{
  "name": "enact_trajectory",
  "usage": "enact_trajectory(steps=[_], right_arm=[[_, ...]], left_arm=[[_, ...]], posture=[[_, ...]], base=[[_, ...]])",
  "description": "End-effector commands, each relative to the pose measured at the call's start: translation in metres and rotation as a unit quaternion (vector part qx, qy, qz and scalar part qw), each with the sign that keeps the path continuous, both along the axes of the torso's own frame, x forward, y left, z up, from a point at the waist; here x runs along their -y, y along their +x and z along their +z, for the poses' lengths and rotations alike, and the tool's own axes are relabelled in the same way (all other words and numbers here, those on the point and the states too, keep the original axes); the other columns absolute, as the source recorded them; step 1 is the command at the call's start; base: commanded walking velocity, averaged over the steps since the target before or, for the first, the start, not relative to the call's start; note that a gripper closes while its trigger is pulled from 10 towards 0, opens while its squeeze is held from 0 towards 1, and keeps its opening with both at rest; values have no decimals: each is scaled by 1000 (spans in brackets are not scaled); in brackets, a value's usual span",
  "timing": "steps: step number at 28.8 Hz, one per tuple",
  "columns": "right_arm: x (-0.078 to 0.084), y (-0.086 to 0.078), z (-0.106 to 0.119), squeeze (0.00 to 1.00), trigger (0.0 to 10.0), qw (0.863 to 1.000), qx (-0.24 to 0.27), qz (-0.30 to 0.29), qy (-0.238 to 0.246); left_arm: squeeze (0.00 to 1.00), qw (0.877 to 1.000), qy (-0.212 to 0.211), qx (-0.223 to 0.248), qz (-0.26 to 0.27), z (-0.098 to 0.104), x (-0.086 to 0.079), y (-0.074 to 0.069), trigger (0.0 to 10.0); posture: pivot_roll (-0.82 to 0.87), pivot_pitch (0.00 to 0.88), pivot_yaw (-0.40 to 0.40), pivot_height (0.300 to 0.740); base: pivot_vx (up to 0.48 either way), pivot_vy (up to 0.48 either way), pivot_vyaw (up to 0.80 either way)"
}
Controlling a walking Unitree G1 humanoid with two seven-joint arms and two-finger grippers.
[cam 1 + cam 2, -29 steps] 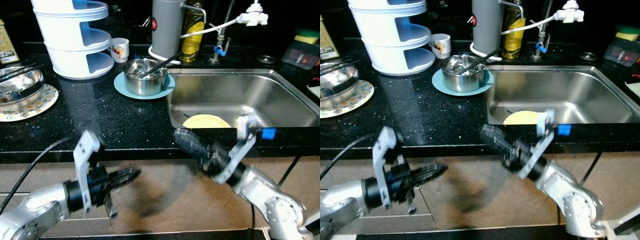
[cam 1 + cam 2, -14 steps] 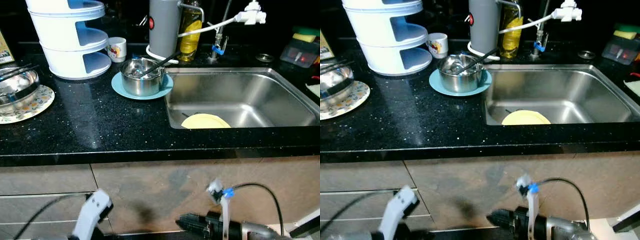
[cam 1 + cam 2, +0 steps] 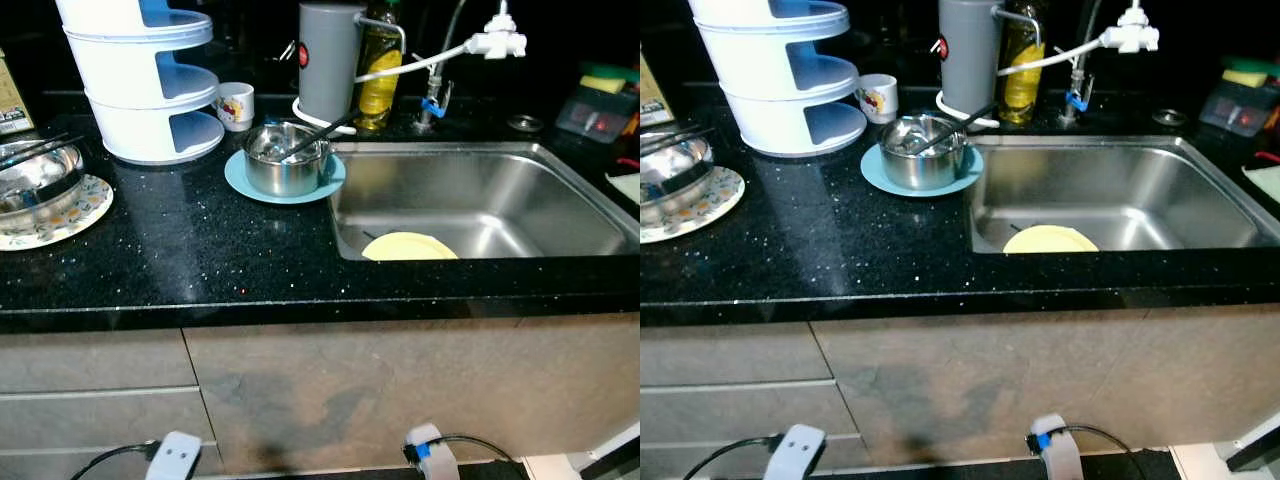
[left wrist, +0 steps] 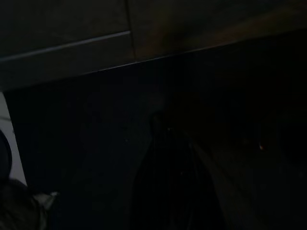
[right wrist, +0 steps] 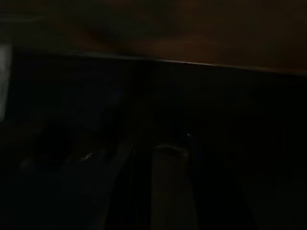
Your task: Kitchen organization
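I see a round yellow plate [image 3: 410, 246] lying flat in the stainless steel sink [image 3: 560, 200], near its front wall. Left of the sink, a small steel pot [image 3: 283, 160] with a black utensil in it sits on a light blue saucer [image 3: 240, 178] on the black speckled countertop [image 3: 200, 250]. Behind it: grey cylindrical canister [image 3: 328, 60], yellow bottle [image 3: 378, 70], small white cup [image 3: 236, 105]. White three-tier rack [image 3: 150, 80] at back left; steel bowl [image 3: 35, 175] on a patterned plate [image 3: 70, 212] at far left. My two arms hang low by the cabinet fronts; both wrist views are too dark, so I cannot tell if either gripper is open or closed.
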State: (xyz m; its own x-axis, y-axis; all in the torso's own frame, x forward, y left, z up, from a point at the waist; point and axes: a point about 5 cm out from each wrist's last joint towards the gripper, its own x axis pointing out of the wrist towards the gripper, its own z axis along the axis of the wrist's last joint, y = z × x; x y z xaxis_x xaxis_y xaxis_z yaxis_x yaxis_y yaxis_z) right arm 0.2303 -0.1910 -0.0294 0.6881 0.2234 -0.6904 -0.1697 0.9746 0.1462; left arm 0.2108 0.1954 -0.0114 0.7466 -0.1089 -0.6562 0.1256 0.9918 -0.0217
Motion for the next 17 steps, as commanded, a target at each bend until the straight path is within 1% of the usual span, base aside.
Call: enact_trajectory(steps=[1, 3, 4, 5, 6, 8, 10, 12, 14, 17], right_arm=[[5, -7, -9, 0, 10000, 998, -4, -64, 4], [2, -9, -13, 0, 10000, 997, -8, -79, 10], [2, -9, -13, 0, 10000, 997, -8, -79, 10], [-4, -14, -19, 0, 10000, 998, -14, -64, -1], [-4, -14, -19, 0, 10000, 998, -14, -64, -1], [-11, -17, -22, 0, 10000, 999, -17, -45, -11], [-13, -17, -23, 0, 10000, 999, -13, -49, -10], [-19, -17, -25, 0, 10000, 998, -8, -56, -10], [-21, -18, -27, 0, 10000, 998, -8, -55, -11], [-28, -21, -31, 0, 10000, 999, -5, -36, -18]], left_arm=[[0, 999, 16, -20, 24, -16, 0, -9, 10000], [0, 999, 37, -16, 16, -18, 2, -9, 10000], [0, 999, 37, -16, 16, -18, 2, -9, 10000], [0, 997, 71, -7, -2, -20, 5, -7, 10000], [0, 997, 71, -7, -2, -20, 5, -7, 10000], [0, 995, 97, -10, -30, -22, 10, -7, 10000], [0, 996, 89, -9, -28, -24, 11, -7, 10000], [0, 998, 69, -1, -2, -27, 11, -5, 10000], [0, 998, 63, 3, 6, -29, 11, -5, 10000], [0, 998, 63, 24, 13, -31, 12, -4, 10000]], posture=[[34, 193, 3, 740], [21, 191, 14, 740], [21, 191, 14, 740], [18, 185, 16, 740], [18, 185, 16, 740], [18, 181, 13, 740], [18, 181, 13, 740], [14, 172, 7, 740], [14, 170, 5, 740], [16, 167, 0, 740]], base=[[0, 0, 0], [0, 0, 0], [0, 0, 0], [0, 0, 0], [0, 0, 0], [0, 0, 0], [0, 0, 0], [0, 0, 0], [0, 0, 0], [0, 0, 0]])
